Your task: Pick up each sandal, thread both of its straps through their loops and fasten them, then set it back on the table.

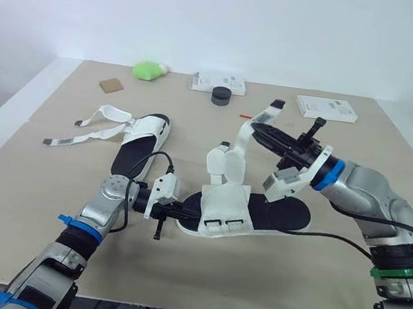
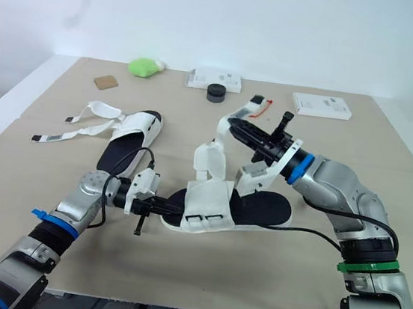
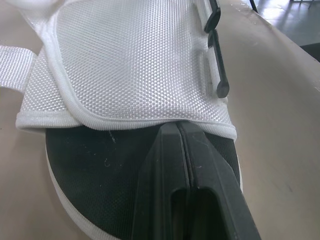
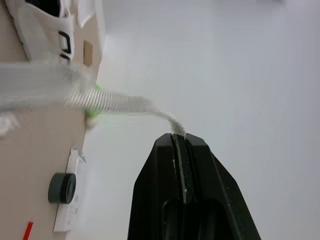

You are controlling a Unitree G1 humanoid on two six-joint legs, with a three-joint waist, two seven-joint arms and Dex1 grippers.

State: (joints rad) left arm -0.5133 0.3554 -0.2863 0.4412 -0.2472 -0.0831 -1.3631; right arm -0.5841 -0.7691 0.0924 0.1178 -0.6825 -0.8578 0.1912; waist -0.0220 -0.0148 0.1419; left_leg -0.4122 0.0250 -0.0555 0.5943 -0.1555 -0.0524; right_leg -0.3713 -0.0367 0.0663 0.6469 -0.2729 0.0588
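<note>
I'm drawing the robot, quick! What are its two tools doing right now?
Left tool: closed, tips at the sandal toe; grip cannot be told.
Right tool: closed, holding the strap.

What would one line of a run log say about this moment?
left gripper: shut, tips at near sandal toe | right gripper: shut on strap, lifted | far sandal: on table, straps loose

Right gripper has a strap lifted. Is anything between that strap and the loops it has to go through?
Nothing loose that I can see. The right gripper holds the strap above the sandal; only the sandal's own white flap rises between it and the loops.
</note>
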